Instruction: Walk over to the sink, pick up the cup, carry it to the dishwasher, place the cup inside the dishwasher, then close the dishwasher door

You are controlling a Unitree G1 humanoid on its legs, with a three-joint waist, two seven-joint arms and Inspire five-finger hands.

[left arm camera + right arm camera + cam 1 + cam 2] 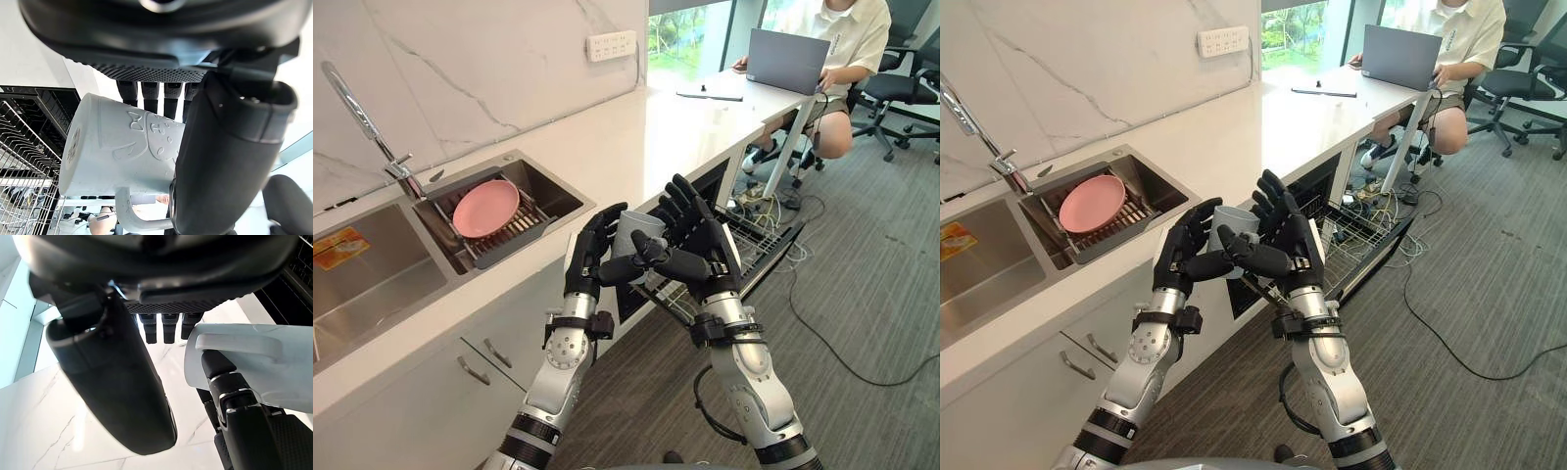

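Left hand [591, 253] curls round the embossed pale cup [636, 233], right hand [709, 253] open beside it

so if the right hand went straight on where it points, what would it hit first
Likely the marble wall behind the countertop; the right hand may pass over the countertop toward it, depth unclear.

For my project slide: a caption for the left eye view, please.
Left hand grips the pale cup, right hand open beside it, before the open dishwasher.
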